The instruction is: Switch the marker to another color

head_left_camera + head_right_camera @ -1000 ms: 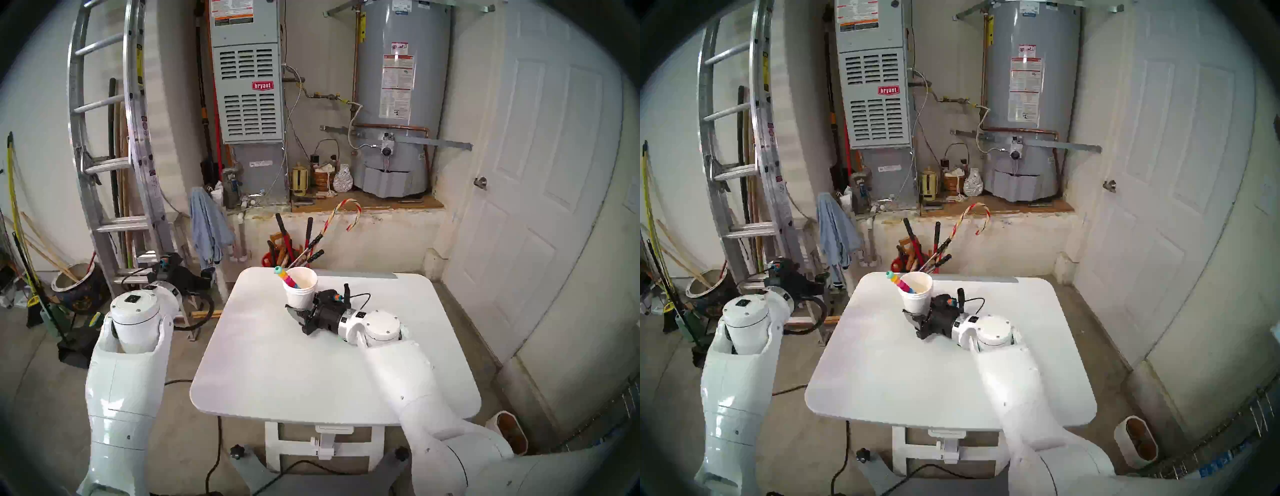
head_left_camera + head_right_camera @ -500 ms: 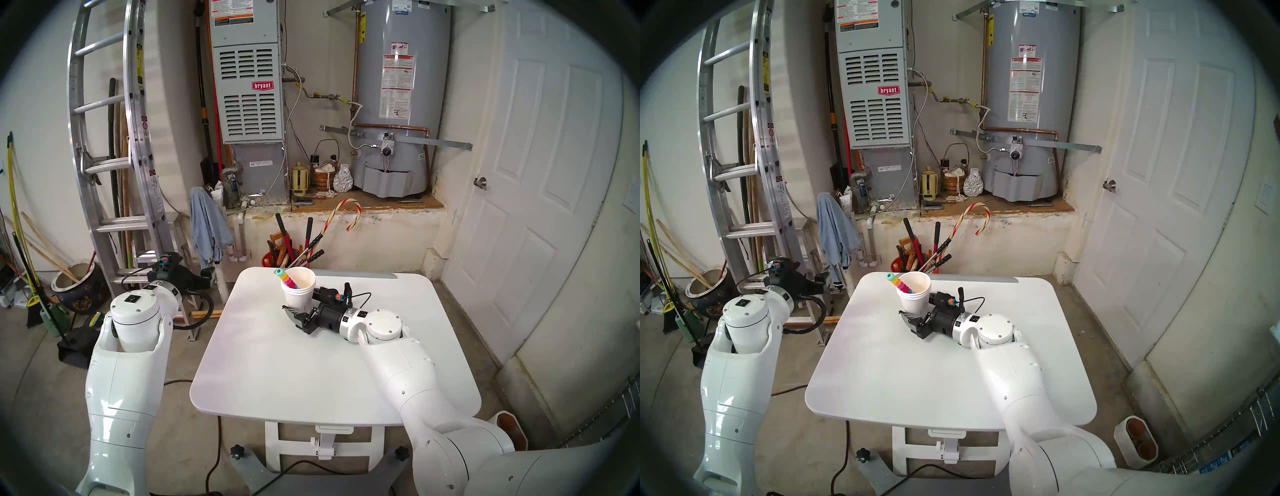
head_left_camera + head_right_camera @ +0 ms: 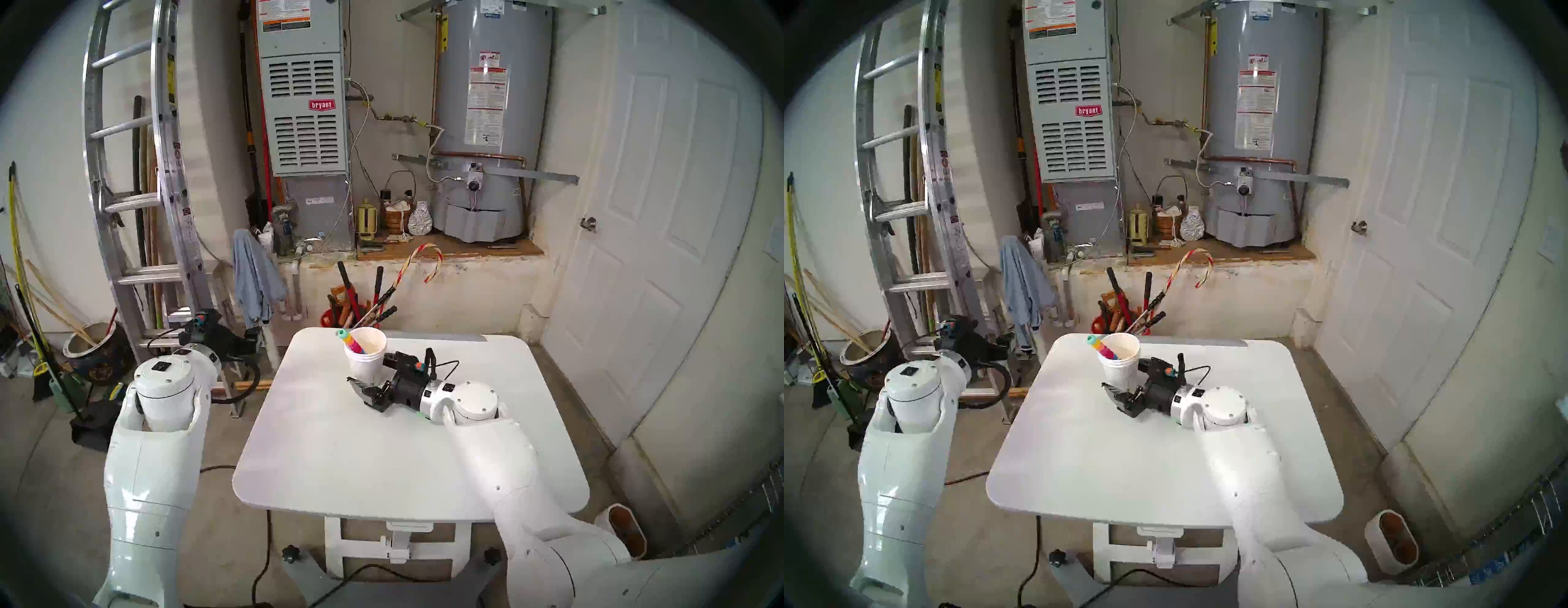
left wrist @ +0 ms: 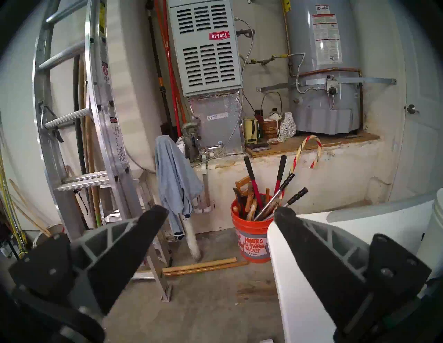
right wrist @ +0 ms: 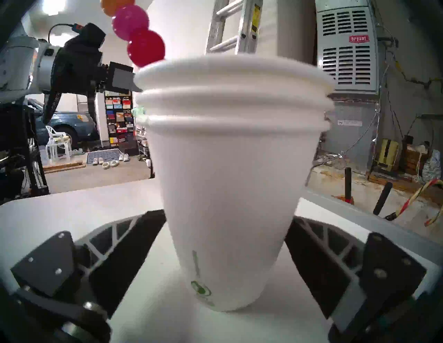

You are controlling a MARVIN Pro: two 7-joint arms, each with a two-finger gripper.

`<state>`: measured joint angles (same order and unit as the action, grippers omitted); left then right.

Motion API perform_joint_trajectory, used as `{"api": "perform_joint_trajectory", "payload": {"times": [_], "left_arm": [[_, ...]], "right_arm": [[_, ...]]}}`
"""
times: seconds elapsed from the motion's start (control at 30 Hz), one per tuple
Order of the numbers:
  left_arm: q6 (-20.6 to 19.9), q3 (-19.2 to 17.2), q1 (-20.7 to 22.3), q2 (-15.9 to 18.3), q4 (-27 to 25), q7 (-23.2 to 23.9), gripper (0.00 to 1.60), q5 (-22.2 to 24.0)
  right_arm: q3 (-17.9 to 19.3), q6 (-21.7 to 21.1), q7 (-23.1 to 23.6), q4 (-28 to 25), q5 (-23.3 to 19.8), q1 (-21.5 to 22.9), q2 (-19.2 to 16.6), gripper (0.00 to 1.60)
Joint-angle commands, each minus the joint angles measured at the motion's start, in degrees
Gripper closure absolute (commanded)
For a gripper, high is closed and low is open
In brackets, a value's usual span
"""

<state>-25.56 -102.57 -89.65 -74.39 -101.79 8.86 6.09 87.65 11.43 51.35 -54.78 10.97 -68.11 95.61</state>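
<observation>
The marker (image 3: 351, 342), a slim stick of teal, yellow, pink and red beads, leans in a white paper cup (image 3: 365, 361) at the far middle of the white table (image 3: 382, 458). My right gripper (image 3: 367, 375) lies low on the table, open, with one finger on each side of the cup's lower part. The right wrist view shows the cup (image 5: 230, 179) filling the gap between the fingers (image 5: 134, 239), with pink and red beads of the marker (image 5: 139, 36) above the rim. My left gripper (image 3: 254, 335) is open and empty, off the table's left side (image 4: 219, 212).
An orange bucket (image 4: 251, 242) of long-handled tools stands on the floor just behind the table. A red-and-white candy cane (image 3: 424, 259) sticks up from it. A ladder (image 3: 140, 212) leans at the left. A door (image 3: 662, 212) is at the right.
My right wrist has shifted slightly to the right and turned a little; the fingers stay around the cup. The cup and marker have barely moved. The left arm has not moved.
</observation>
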Motion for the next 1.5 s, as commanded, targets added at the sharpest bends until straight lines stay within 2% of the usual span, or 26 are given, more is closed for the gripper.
{"api": "perform_joint_trajectory", "payload": {"times": [0.0, 0.03, 0.17, 0.23, 0.4, 0.6, 0.9, 0.93, 1.03, 1.2, 1.33, 1.47], "left_arm": [[0.62, -0.34, 0.31, -0.07, -1.3, 0.03, 0.0, 0.25], [0.64, -0.35, 0.33, -0.07, -1.25, 0.05, 0.0, 0.26], [0.68, -0.27, 0.55, 0.0, -0.97, 0.17, 0.0, 0.29], [0.77, -0.16, 0.73, -0.01, -0.81, 0.22, 0.0, 0.34], [0.81, -0.02, 0.83, -0.03, -0.87, 0.32, 0.0, 0.38], [0.78, -0.3, 0.47, -0.11, -1.17, 0.37, 0.0, 0.61], [1.23, -0.31, -0.27, -0.34, -2.37, 0.97, 0.0, 1.37], [1.25, -0.31, -0.27, -0.35, -2.41, 1.0, 0.0, 1.4], [1.46, -0.31, -0.09, -0.36, -2.72, 1.22, 0.0, 1.62], [1.98, -0.46, 0.17, -0.21, -2.86, 1.76, 0.0, 1.99], [2.49, -1.45, 0.26, -0.06, -2.99, 3.94, 0.0, 4.07], [2.94, -3.52, 0.05, 1.12, -4.02, 8.9, 0.0, 7.81]], "right_arm": [[1.35, -0.61, 1.81, -6.02, -1.74, -2.16, -0.97, 0.0], [1.85, -1.72, 2.61, -7.65, -2.26, -3.16, -1.17, 0.0], [2.44, -1.45, 4.62, -9.74, -2.5, -4.85, -2.6, 0.0], [3.21, -2.8, 5.26, -12.99, -2.4, -6.99, -3.3, 0.0], [4.24, -4.36, 5.93, -15.94, -2.32, -9.64, -4.18, 0.0], [8.26, -3.09, 6.27, -20.59, -4.31, -13.72, -5.74, 0.0], [15.5, -0.75, 5.75, -27.53, -8.53, -16.5, -5.8, 0.0], [15.93, 0.3, 5.76, -26.37, -8.97, -15.66, -5.73, 0.0], [17.89, 0.59, 3.38, -29.92, -10.41, -15.79, -3.26, 0.0], [17.48, -0.03, -0.03, -33.0, -11.37, -15.55, -2.61, 0.0], [16.14, -3.31, -5.11, -36.2, -10.73, -15.41, -2.3, 0.0], [15.08, -6.88, -10.3, -37.2, -8.63, -14.2, -1.8, 0.0]]}}
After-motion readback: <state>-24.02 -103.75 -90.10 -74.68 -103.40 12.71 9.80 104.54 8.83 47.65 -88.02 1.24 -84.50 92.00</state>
